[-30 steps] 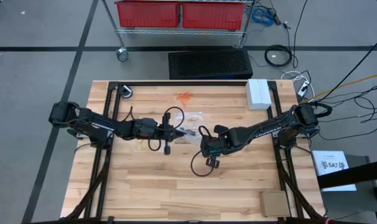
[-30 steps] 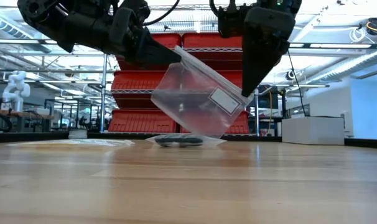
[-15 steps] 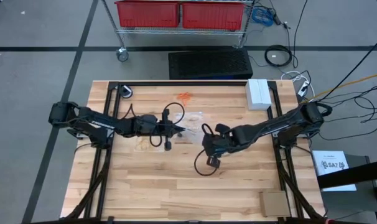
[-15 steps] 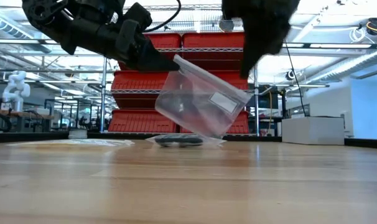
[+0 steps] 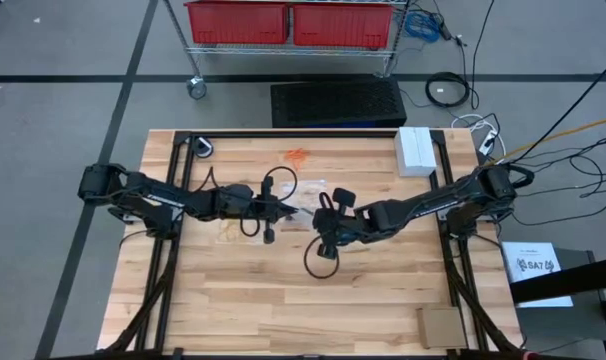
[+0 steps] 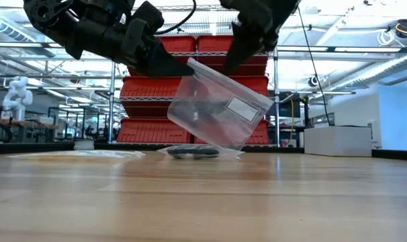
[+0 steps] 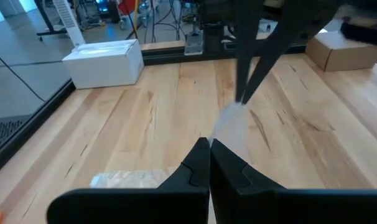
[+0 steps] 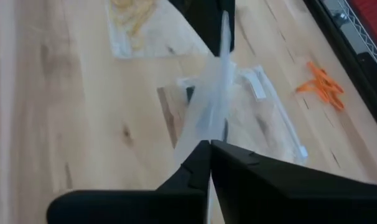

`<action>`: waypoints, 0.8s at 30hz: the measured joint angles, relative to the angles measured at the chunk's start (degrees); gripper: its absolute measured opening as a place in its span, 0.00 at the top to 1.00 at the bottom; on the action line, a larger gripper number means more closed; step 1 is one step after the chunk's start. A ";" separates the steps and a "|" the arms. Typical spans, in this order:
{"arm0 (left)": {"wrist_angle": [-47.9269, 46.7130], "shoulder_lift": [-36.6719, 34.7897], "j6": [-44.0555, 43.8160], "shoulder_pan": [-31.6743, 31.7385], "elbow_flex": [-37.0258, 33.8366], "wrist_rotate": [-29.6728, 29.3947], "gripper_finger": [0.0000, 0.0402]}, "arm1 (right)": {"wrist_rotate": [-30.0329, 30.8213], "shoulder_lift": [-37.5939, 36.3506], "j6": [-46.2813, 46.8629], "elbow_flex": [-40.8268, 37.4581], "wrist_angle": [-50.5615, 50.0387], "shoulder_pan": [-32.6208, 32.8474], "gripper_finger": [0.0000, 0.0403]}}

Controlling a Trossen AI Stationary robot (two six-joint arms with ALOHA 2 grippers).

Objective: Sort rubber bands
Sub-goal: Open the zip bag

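Two robot arms hold a clear bag [image 6: 217, 111] above the worktop [image 5: 283, 290], left gripper [image 6: 183, 67] and right gripper [image 6: 232, 64] fingers closed on its top edge. Orange rubber bands [image 5: 297, 156] lie together in a small pile: light, floppy, best pinched as a bunch

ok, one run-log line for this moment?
left gripper: shut on clear plastic zip bag, held above table | right gripper: shut on bag's top edge | orange rubber bands: loose on wooden table
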 joint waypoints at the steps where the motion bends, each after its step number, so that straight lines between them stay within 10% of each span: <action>1: -0.06 0.00 0.00 0.00 0.00 0.00 1.00 | 0.06 0.03 -0.13 0.00 -0.05 -0.27 1.00; 24: 0.01 0.02 -0.15 -0.07 -0.01 0.03 1.00 | -1.42 0.23 -1.13 0.00 1.50 -1.91 1.00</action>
